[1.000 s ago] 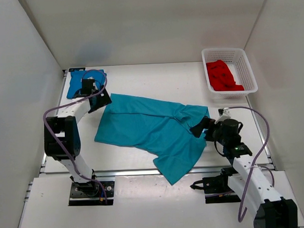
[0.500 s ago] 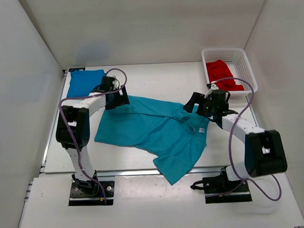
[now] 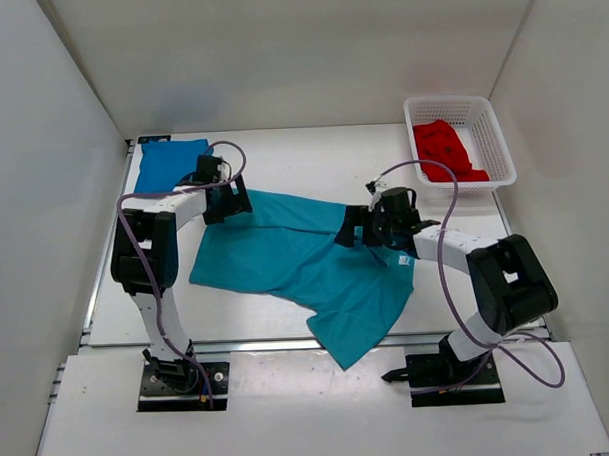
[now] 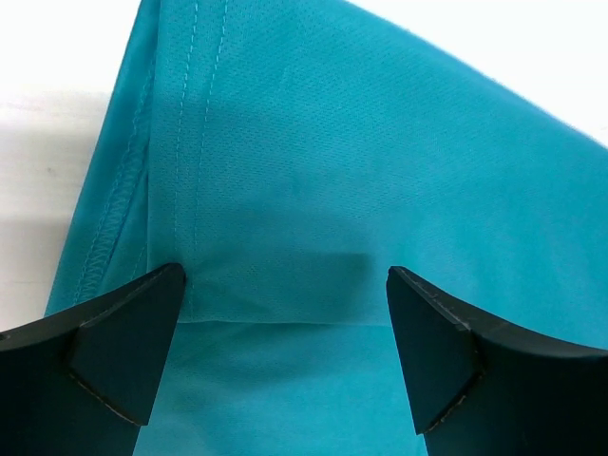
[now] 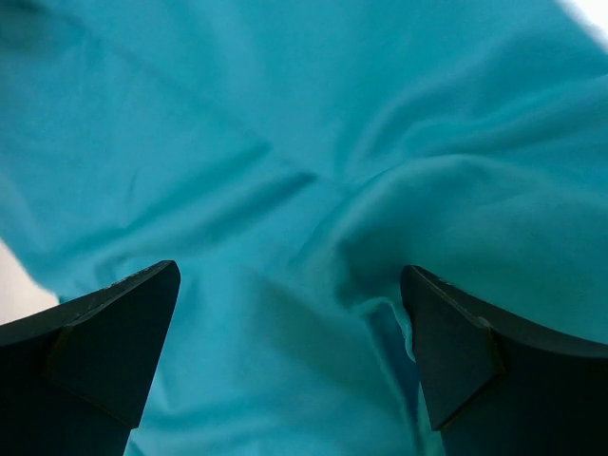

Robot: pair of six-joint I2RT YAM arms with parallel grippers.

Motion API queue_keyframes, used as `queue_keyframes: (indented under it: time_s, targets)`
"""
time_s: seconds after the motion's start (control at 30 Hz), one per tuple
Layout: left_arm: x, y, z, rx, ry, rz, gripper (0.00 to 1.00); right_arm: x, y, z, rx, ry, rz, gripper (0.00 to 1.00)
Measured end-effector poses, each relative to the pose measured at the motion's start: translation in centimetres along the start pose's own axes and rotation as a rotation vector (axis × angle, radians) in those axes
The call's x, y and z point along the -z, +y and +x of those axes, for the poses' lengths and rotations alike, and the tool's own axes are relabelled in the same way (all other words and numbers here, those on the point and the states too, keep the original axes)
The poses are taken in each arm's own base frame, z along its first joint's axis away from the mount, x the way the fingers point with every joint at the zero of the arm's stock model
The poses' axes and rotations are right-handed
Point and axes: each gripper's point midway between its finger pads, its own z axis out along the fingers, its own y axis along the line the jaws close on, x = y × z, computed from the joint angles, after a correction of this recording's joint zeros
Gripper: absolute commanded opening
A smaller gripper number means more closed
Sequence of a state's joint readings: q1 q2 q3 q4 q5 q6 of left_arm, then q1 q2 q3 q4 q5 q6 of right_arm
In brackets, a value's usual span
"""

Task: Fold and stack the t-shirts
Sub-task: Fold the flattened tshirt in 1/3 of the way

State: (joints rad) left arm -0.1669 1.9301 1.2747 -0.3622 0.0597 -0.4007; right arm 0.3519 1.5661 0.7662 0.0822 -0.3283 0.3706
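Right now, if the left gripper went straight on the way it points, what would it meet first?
The teal cloth shirt. The open left gripper points down at its stitched hem and only cloth shows ahead, though its height above the cloth is unclear.

Left arm [image 3: 169, 206] and right arm [image 3: 447, 243]: white links, chunky black joint housings. Grey-purple cable [image 3: 120, 219] loops loose along each. Black base plates [image 3: 218, 386] at the bench edge. Jaws matte black, wedge-shaped.

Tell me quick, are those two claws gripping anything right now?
Left gripper: open, holding nothing, over the teal shirt's edge.
Right gripper: open, holding nothing, over the same shirt.
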Motion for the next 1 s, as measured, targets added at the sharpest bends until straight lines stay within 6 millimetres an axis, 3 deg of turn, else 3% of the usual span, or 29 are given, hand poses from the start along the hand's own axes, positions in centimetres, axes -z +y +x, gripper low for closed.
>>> queue_keyframes:
  time_s: [0.1, 0.23, 0.47, 0.57, 0.77, 0.83, 0.93, 1.0]
  targets:
    - [-0.1, 0.3, 0.3, -0.003, 0.004, -0.006, 0.98, 0.6, 1.2, 1.4, 0.016, 0.011, -0.014, 0.99]
    - [-0.1, 0.4, 0.2, -0.007, 0.002, -0.012, 0.99, 1.4, 0.7, 3.7, 0.002, 0.057, 0.016, 0.99]
    - [-0.1, 1.4, -0.2, 0.007, -0.003, -0.024, 0.99, 1.7, 0.7, 4.3, 0.029, 0.098, 0.023, 0.99]
    - [0.0, 1.8, -0.3, 0.015, -0.002, -0.03, 0.98, 2.6, 0.5, 3.6, 0.031, 0.077, 0.036, 0.99]
    - [1.0, 1.5, -2.1, 0.01, -0.027, -0.049, 0.98, 7.7, -1.3, -3.1, -0.001, -0.174, 0.094, 0.99]
    - [1.7, 1.0, -2.9, 0.005, -0.054, -0.038, 0.99, 8.6, -2.5, -4.3, -0.024, -0.223, 0.134, 0.99]
    - [2.7, -0.1, -3.8, -0.01, -0.088, -0.022, 0.99, 8.2, -4.4, -3.4, -0.072, -0.195, 0.193, 0.99]
    - [2.9, -1.0, -4.0, -0.023, -0.096, -0.005, 0.99, 7.3, -5.5, -1.6, -0.112, -0.131, 0.23, 1.0]
